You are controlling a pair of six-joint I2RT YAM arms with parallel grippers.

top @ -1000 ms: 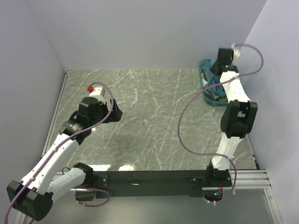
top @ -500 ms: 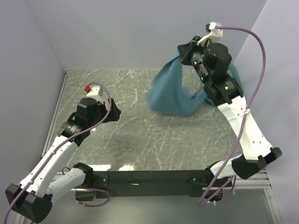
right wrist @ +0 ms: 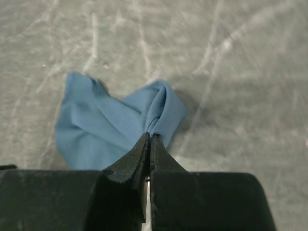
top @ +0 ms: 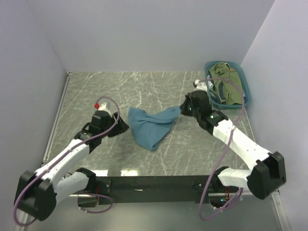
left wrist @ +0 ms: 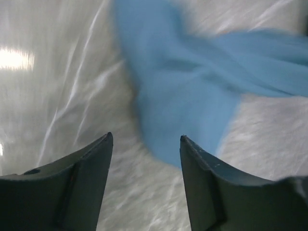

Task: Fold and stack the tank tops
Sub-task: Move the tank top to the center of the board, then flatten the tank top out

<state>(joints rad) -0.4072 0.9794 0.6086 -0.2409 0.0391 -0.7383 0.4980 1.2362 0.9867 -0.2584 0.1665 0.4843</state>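
Right gripper point(right wrist: 149, 138): jaws pressed together on a bunched corner of the teal-blue tank top point(right wrist: 108, 132); the pinched fold comes straight out of the fingertips
Left gripper point(left wrist: 144, 140): fingers wide apart with nothing between them, low over the table point(top: 91, 89), just beside the cloth's left edge; the wrist view is blurred, so contact cannot be told
Teal-blue top, position: crumpled mid-table between the two grippers, most of it lying on the surface, its right corner lifted
Probable reason for hold: right arm anchors one corner so the left can take the opposite edge and spread the cloth flat for folding
Olive-green tank top point(top: 226, 89): in the basket point(top: 210, 64), far right corner, well apart
Striped top: not made out in any view
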